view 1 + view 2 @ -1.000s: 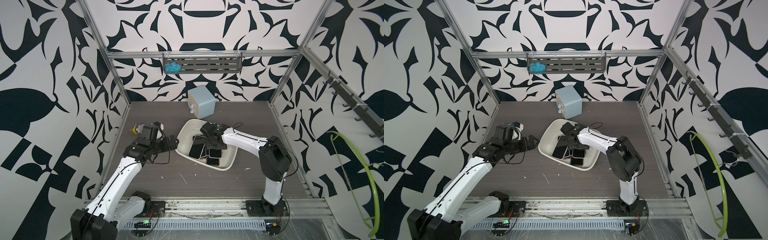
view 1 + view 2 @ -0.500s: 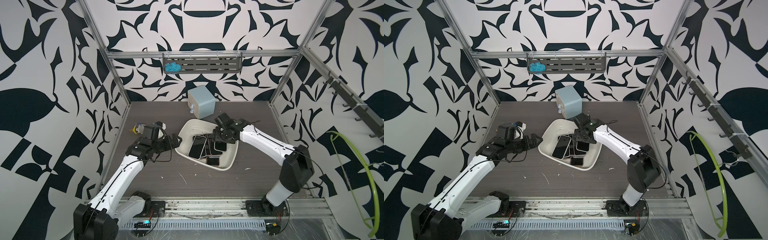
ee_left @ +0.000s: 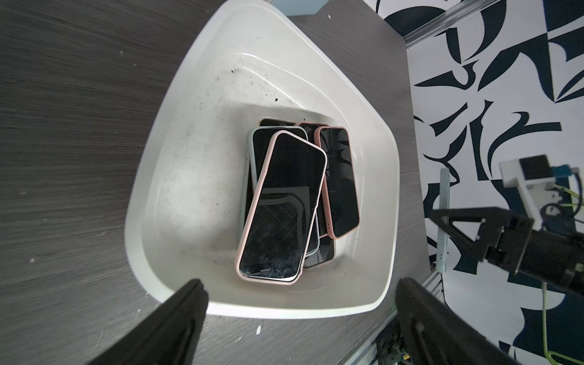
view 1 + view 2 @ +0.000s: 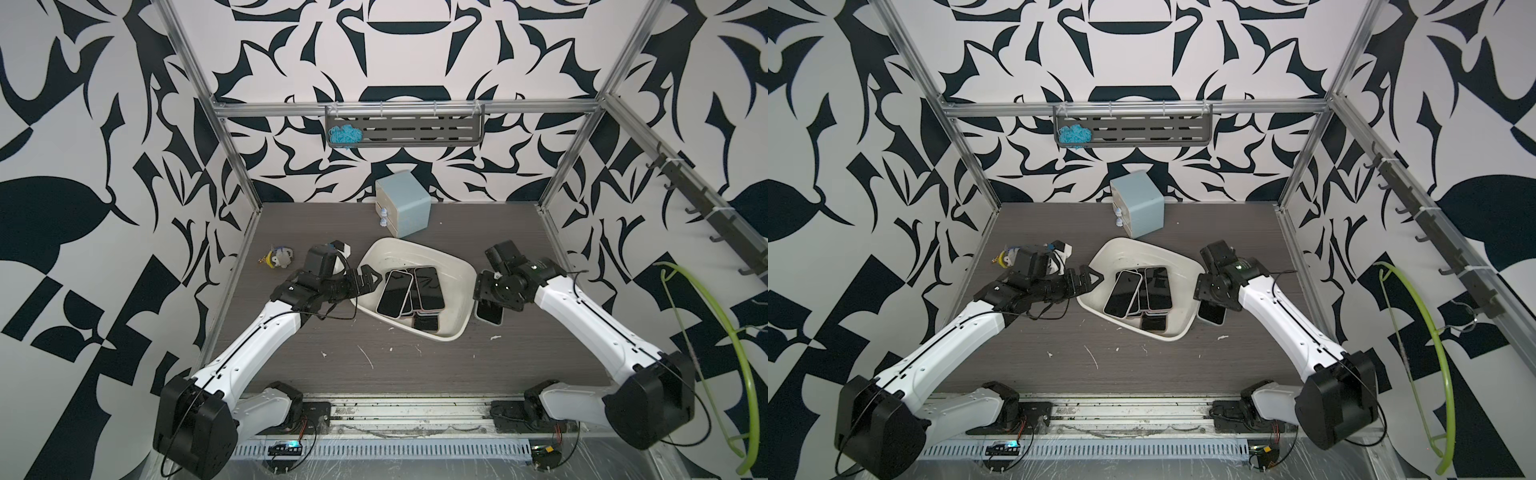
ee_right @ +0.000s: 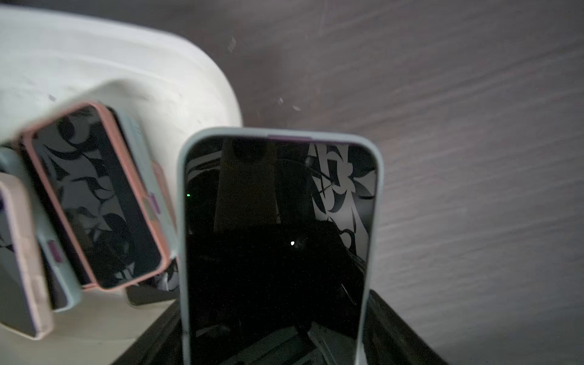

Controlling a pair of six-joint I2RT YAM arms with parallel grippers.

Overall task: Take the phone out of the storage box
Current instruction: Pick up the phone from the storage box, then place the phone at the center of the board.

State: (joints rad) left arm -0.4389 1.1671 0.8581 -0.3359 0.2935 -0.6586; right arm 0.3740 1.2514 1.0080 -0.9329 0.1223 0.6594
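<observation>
So in both top views the right gripper (image 4: 490, 306) is clamped on a phone (image 4: 489, 316) in a pale bluish case. The phone is outside the storage box (image 4: 386, 257), just beside the rim facing the table's (image 4: 415, 374) right edge. The left gripper (image 4: 371, 281) sits at the opposite rim, jaws spread wide, holding nothing. A pile of phones (image 4: 409, 293) lies in the box, which sits mid-table, a bit toward the back edge. Left wrist view: the two black fingers (image 3: 186, 303) straddle the box's rim (image 3: 196, 189), well apart. Right wrist view: the gripped phone (image 5: 278, 237) fills the shot, dark screen toward the camera, blurry table behind and the box (image 5: 126, 63) right next to it.
</observation>
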